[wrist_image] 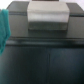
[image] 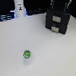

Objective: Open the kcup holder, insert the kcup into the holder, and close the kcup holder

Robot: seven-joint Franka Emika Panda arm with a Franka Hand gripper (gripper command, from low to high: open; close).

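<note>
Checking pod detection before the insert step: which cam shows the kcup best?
The exterior view. The kcup sits whole on the white table, green top and whitish body visible, well apart from the kcup holder. The wrist view shows no pod at all, only a close, blurred look at the holder's dark front and pale handle slot.

You have one kcup point(image: 27, 55) on the tabletop point(image: 42, 55), lower left of centre in the exterior view. You have one kcup holder point(image: 59, 20) at upper right, showing two pale handle slots on its front. You have one white bottle-like object point(image: 19, 8) at upper left.
</note>
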